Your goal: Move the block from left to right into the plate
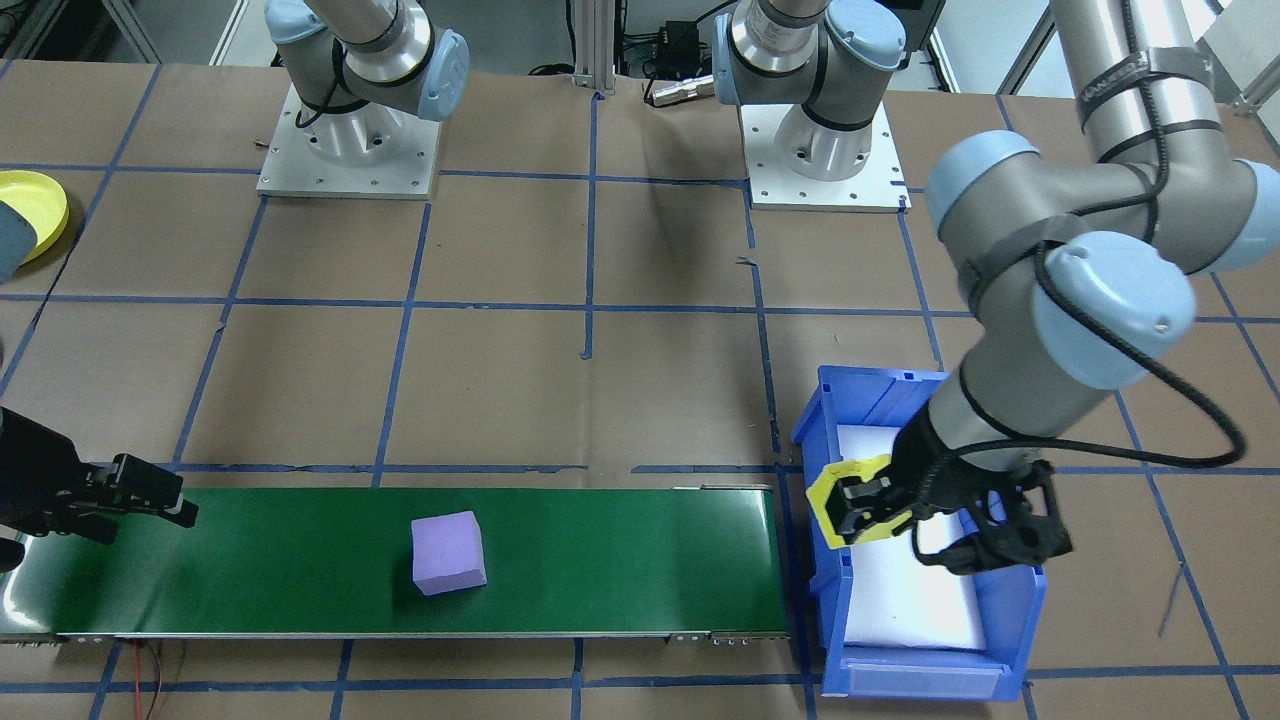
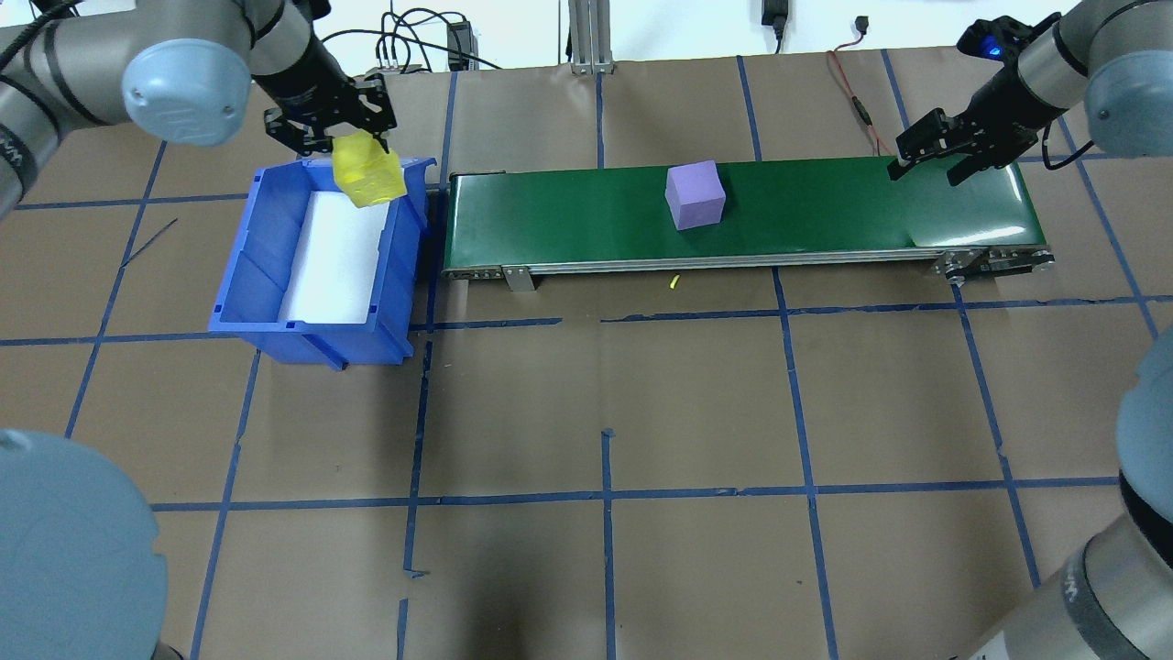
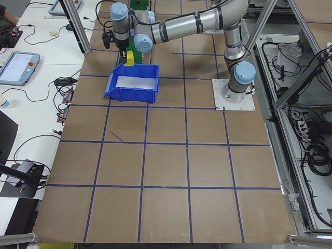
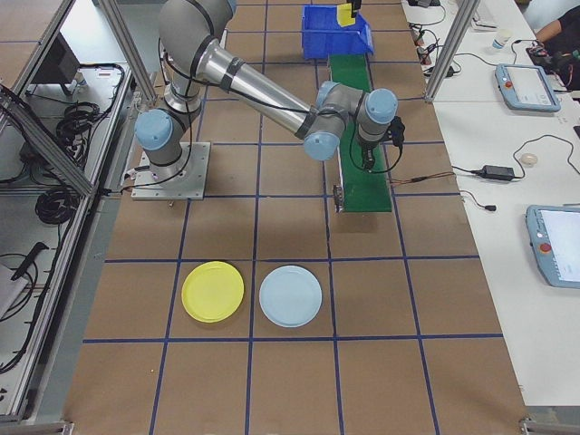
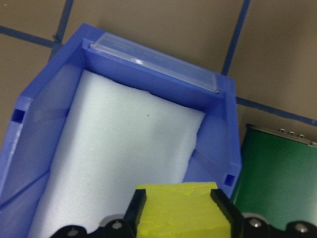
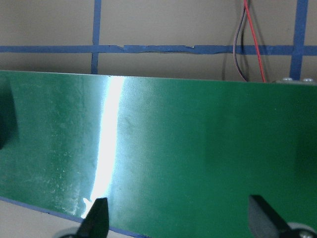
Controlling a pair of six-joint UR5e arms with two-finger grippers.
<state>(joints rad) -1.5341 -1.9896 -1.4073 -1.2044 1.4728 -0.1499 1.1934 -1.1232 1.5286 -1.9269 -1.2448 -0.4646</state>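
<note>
I hold a yellow block [image 2: 368, 174] pinched in my left gripper [image 5: 181, 218] above the blue bin [image 2: 266, 275] (conveyor-side edge); next it goes onto the belt [image 2: 586, 220], where my right gripper [image 2: 927, 163] waits spread.

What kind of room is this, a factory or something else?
It looks more like a robot research lab than a factory. The table is covered in brown paper marked off with blue tape, a short green conveyor belt carries only a purple foam block, and handheld control tablets with loose cables lie on side benches.
</note>
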